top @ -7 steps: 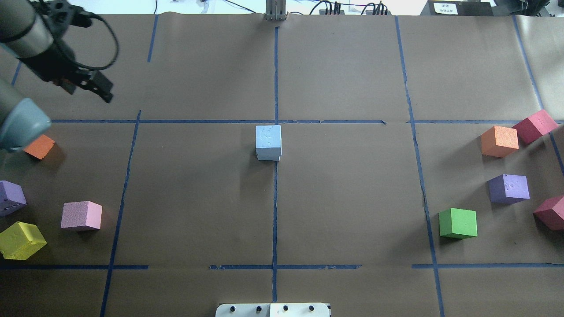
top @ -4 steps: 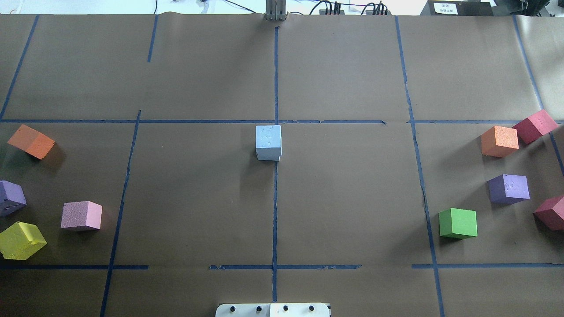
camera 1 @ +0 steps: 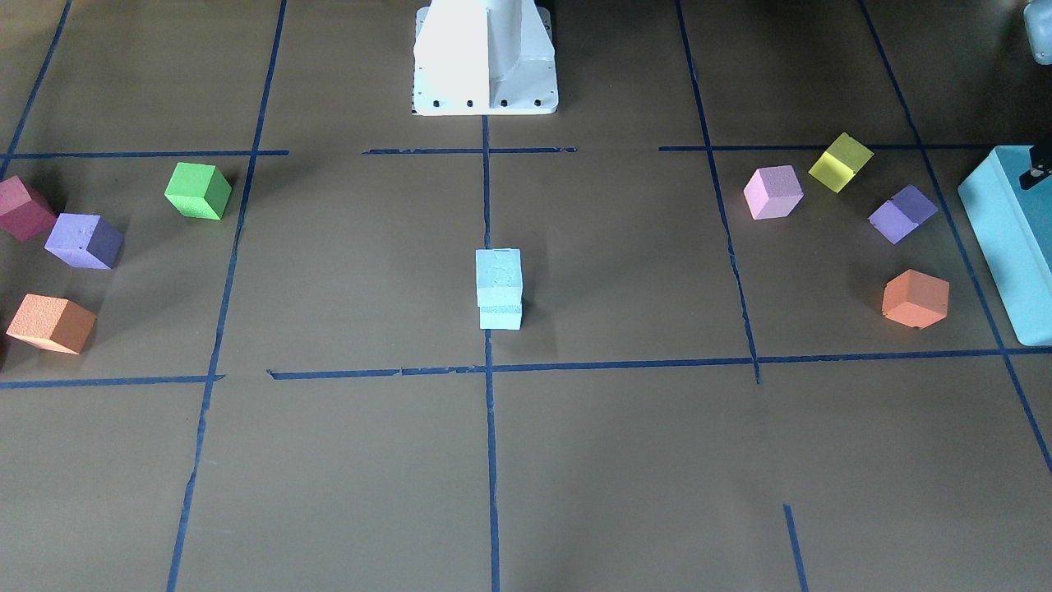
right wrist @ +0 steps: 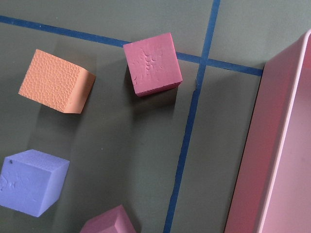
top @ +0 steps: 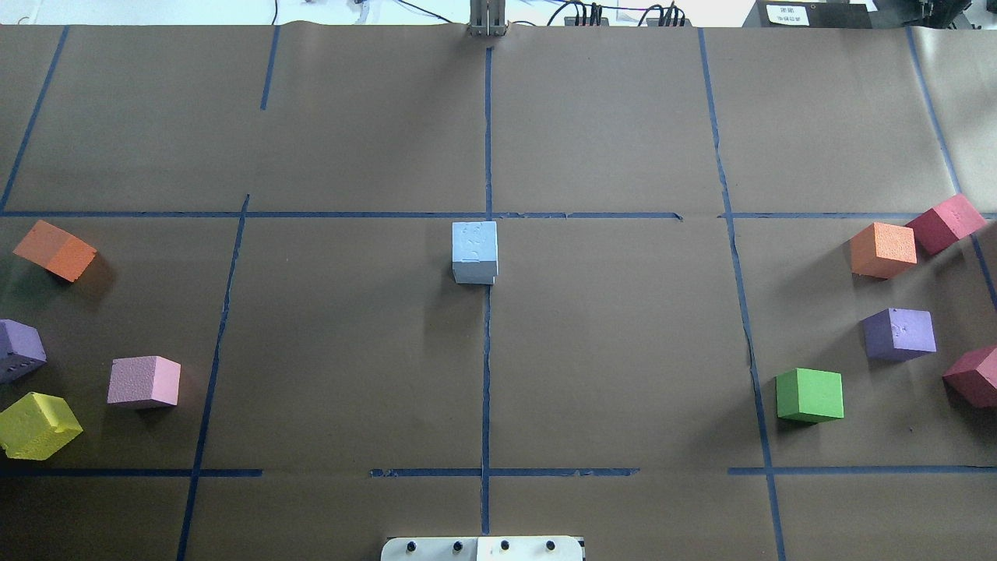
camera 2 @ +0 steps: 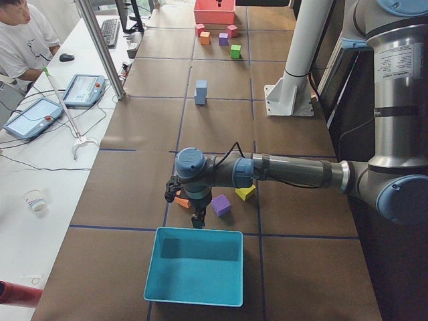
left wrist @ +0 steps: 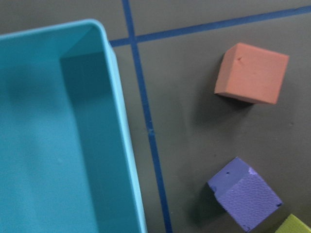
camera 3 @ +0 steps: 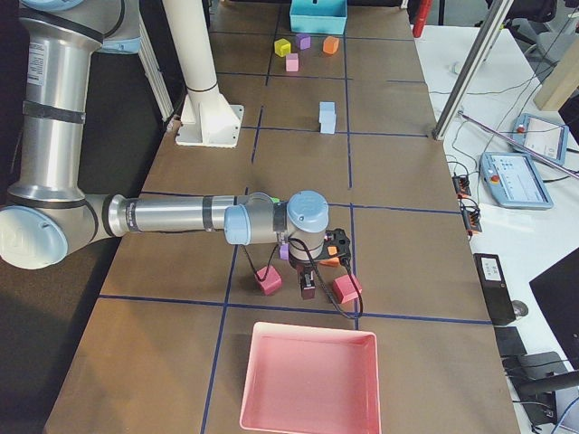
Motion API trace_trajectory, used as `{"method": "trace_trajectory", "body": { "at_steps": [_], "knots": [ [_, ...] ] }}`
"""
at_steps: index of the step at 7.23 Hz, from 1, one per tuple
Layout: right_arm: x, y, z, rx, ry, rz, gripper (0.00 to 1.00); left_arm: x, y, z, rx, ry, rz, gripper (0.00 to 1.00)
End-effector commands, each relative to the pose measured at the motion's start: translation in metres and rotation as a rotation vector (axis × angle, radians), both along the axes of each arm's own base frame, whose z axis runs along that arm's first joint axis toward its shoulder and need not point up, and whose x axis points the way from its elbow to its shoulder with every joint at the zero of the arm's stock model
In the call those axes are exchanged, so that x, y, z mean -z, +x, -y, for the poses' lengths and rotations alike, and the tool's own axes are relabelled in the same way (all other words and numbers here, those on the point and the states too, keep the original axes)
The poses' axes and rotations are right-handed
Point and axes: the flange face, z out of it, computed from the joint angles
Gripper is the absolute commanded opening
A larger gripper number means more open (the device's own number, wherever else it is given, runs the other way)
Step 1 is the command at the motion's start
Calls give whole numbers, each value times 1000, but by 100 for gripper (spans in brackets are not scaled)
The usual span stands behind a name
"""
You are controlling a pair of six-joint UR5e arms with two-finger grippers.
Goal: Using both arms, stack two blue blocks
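Observation:
The two blue blocks stand stacked at the table's centre, the upper one point(top: 474, 241) squarely on the lower one point(top: 473, 276). In the front view the upper block point(camera 1: 498, 278) hides most of the lower block point(camera 1: 500, 317). No gripper is near them. My left gripper point(camera 2: 198, 219) hangs by the far rim of the teal box point(camera 2: 194, 264), above the orange and purple cubes; it is open. My right gripper point(camera 3: 305, 287) hangs between two dark pink cubes near the pink tray point(camera 3: 308, 375); it is open too.
Orange point(top: 54, 249), purple point(top: 19, 349), pink point(top: 144, 382) and yellow point(top: 37, 425) cubes lie at the left. Orange point(top: 882, 249), dark pink point(top: 945, 222), purple point(top: 900, 333) and green point(top: 810, 395) cubes lie at the right. The white pedestal point(camera 1: 485, 57) stands at the robot's side.
My left arm, seen at the overhead view's upper left a second ago, has moved out of that view. The blue stack has not moved.

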Motion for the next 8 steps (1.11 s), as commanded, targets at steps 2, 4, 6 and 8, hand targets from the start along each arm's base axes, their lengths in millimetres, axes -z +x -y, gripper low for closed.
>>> {"method": "trace_trajectory", "body": {
  "at_steps": [2, 4, 6, 8],
  "knots": [
    [2, -2, 3, 3, 3, 0, 100, -26, -5, -13, 12, -37, 16, 100],
    [2, -3, 3, 6, 3, 0, 100, -28, -6, -16, 12, -40, 16, 100],
    [2, -4, 2, 7, 0, 4, 100, -24, -5, -14, 12, -32, 15, 100],
    [1, -12, 2, 25, -1, 6, 100, -28, -5, -14, 10, -40, 16, 100]
  ]
}}
